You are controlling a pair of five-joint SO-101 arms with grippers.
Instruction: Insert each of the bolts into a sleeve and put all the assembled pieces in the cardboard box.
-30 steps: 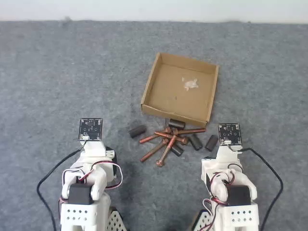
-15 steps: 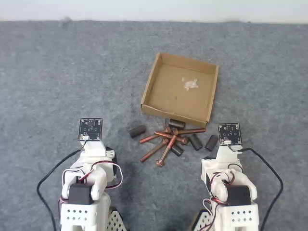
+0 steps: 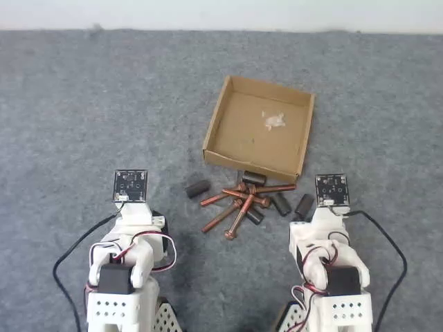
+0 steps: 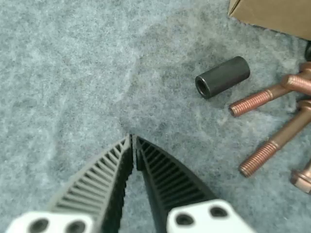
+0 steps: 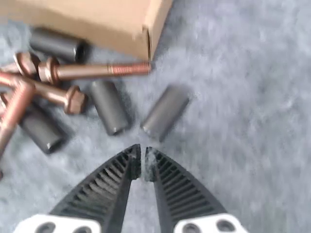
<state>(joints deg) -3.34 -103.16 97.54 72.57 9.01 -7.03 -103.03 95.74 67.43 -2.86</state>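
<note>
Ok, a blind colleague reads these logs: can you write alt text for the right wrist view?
The right arm's black ribbed gripper, shut and empty, points at a loose dark grey cylindrical metal sleeve on grey carpet. Beyond lie more sleeves, copper-coloured bolts and a corner of the brown cardboard box.

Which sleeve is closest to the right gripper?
The sleeve farthest right, lying alone on the carpet clear of the bolts, just ahead of the right gripper. The other sleeves all sit farther off.
</note>
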